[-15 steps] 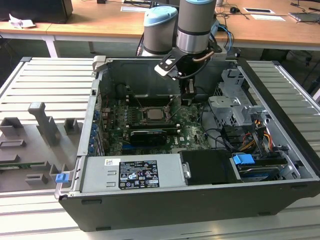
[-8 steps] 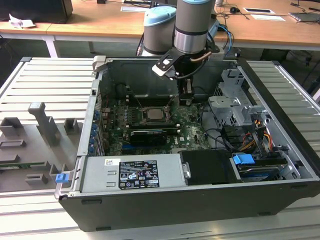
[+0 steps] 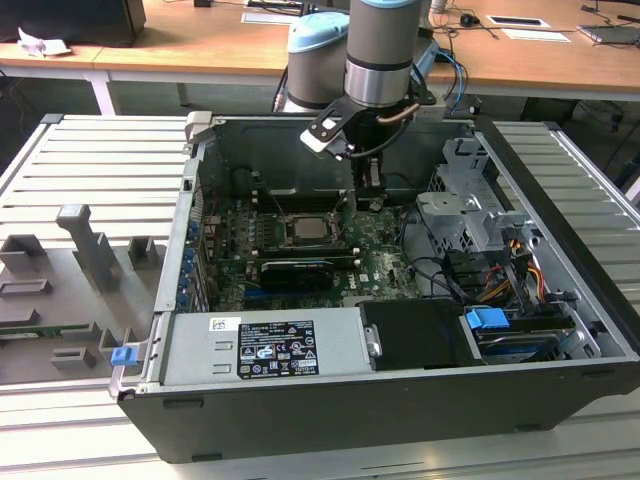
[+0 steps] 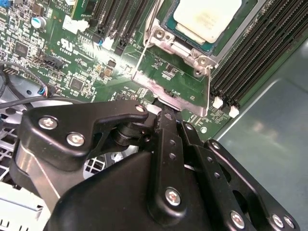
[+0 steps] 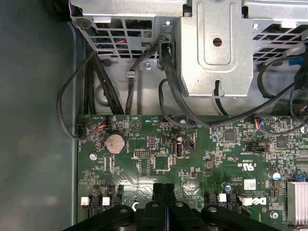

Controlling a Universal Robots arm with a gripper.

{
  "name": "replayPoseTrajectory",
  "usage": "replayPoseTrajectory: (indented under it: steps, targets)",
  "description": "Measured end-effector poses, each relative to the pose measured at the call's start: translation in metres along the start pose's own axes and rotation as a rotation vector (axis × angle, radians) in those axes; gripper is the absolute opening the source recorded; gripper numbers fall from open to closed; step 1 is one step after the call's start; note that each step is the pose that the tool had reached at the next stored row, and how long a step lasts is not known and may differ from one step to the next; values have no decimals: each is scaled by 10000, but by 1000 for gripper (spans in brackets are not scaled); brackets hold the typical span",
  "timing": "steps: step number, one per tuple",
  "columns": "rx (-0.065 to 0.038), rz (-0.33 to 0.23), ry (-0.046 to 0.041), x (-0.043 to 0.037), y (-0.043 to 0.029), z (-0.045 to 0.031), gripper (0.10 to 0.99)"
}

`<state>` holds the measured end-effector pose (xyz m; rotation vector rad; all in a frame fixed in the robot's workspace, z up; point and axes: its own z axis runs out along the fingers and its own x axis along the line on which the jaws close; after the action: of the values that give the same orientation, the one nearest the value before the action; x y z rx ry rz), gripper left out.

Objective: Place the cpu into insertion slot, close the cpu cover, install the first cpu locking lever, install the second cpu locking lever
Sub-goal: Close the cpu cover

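In the insertion slot (image 4: 160, 37) of the green motherboard (image 5: 127, 163) we found the cpu (image 4: 207, 17) lying flat, its pale metal top facing up. The cpu cover (image 4: 147, 83) was open, not down over the chip. In the second wrist view it was swung away from the slot on its hinge, and we saw green board through its square cut-out.

The gripper (image 5: 163, 186) hung just at the far edge of that cover. In the first wrist view its two black fingers were pressed together, with only a thin seam between them. In the second wrist view one fingertip (image 4: 165, 121) met the cover's outer rim, but the jaws did not have that rim nipped between them. In the exterior view the gripper stood over the board on the exterior view's right of the chip, with the arm coming down from above.

Long black memory slots (image 4: 250, 53) ran along both sides of the slot. Further out on the board we noted a round coin battery (image 5: 115, 142). Black cables (image 5: 168, 91) looped from the board up to a metal drive cage (image 5: 216, 48). All of this lay inside an open computer case (image 3: 400, 420) with a grey power supply (image 3: 265, 345) along its near side. The case rested on a ribbed grey table (image 3: 90, 170), with a wooden desk (image 3: 200, 40) behind it.
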<state>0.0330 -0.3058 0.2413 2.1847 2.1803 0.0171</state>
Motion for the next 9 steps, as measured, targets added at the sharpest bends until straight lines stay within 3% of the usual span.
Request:
replayPoseTrajectory:
  steps: [9]
  targets:
    - [0,0,0,0,-69,-3,106]
